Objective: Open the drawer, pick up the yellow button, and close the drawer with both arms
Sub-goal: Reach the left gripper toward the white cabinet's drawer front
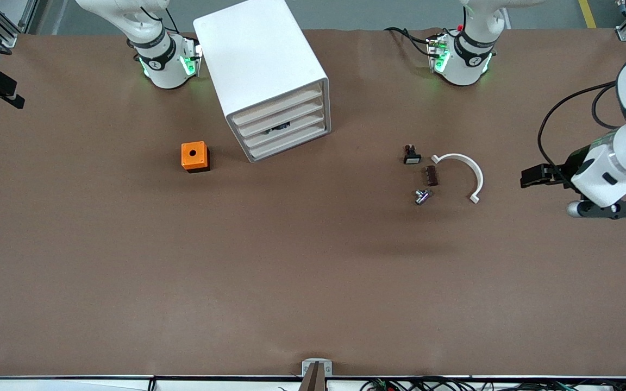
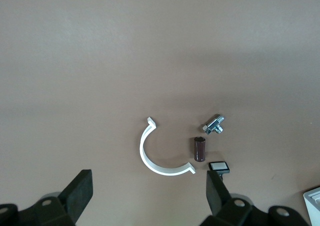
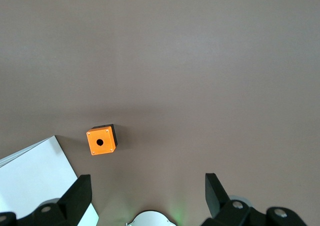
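The white drawer cabinet (image 1: 258, 49) stands near the right arm's base, all its drawer fronts (image 1: 283, 126) pushed in. A dark bit shows in a gap between two fronts. The button is in plain view. My left gripper (image 1: 536, 176) (image 2: 148, 183) hangs open and empty high over the left arm's end of the table, with a cluster of small parts below it. My right gripper (image 3: 147, 186) is also open and empty, up over the table by its own base, with the cabinet's corner (image 3: 30, 176) below it.
An orange cube with a hole (image 1: 194, 156) (image 3: 101, 140) sits beside the cabinet. Toward the left arm's end lie a white half-ring clamp (image 1: 476, 171) (image 2: 143, 153), a brown cylinder (image 1: 431, 175) (image 2: 200, 150), a metal fitting (image 1: 421, 196) (image 2: 215, 124) and a black part with a white face (image 1: 412, 156) (image 2: 219, 167).
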You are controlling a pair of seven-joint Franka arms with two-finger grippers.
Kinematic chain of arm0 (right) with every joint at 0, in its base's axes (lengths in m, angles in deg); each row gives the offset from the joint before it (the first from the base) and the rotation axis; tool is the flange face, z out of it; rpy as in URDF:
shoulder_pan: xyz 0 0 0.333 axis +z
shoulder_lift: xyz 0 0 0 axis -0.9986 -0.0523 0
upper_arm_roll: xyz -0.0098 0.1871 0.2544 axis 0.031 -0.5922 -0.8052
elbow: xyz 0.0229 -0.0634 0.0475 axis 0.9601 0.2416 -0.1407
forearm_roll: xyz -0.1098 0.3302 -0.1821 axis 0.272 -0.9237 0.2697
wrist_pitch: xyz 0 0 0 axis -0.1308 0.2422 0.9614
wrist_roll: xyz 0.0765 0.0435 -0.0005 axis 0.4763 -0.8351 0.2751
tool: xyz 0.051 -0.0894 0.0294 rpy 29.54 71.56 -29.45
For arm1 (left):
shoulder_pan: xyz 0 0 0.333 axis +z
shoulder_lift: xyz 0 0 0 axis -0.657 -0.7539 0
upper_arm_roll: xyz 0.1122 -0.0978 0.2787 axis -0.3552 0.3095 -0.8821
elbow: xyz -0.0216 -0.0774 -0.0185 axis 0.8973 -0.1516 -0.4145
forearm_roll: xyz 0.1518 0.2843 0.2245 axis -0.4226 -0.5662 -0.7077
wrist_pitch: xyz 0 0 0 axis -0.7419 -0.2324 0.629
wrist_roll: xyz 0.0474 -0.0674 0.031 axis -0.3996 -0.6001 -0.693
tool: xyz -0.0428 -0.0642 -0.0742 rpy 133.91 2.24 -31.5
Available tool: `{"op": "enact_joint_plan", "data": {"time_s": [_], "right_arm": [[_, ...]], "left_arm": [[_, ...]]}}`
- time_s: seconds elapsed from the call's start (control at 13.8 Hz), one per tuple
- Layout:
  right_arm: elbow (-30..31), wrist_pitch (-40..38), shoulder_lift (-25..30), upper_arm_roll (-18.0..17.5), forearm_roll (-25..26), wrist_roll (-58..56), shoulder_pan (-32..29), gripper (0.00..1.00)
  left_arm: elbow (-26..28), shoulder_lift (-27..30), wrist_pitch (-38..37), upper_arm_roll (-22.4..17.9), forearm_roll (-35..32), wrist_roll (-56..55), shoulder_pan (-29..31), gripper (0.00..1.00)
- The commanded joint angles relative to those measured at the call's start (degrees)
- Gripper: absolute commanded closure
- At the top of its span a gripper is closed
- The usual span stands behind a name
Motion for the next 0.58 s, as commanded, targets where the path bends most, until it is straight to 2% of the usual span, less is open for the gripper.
{"op": "enact_joint_plan", "data": {"time_s": [0.0, 0.29, 0.51], "right_arm": [[0.37, 0.37, 0.42, -0.1, -0.99, 0.33, -0.91, 0.0], [0.37, 0.9, 0.42, -0.19, -0.99, 0.24, -0.65, 0.0], [0.37, 1.34, 0.42, -0.19, -0.99, 0.15, -0.82, 0.0]], "left_arm": [[-1.65, -4.06, 0.05, 0.45, -0.15, -5.38, -0.35, 0.0], [-2.09, -9.34, 0.59, 0.54, -0.33, -14.25, -4.38, 0.0], [-6.04, -13.91, 0.15, 0.45, -0.33, -27.76, -9.03, 0.0]]}}
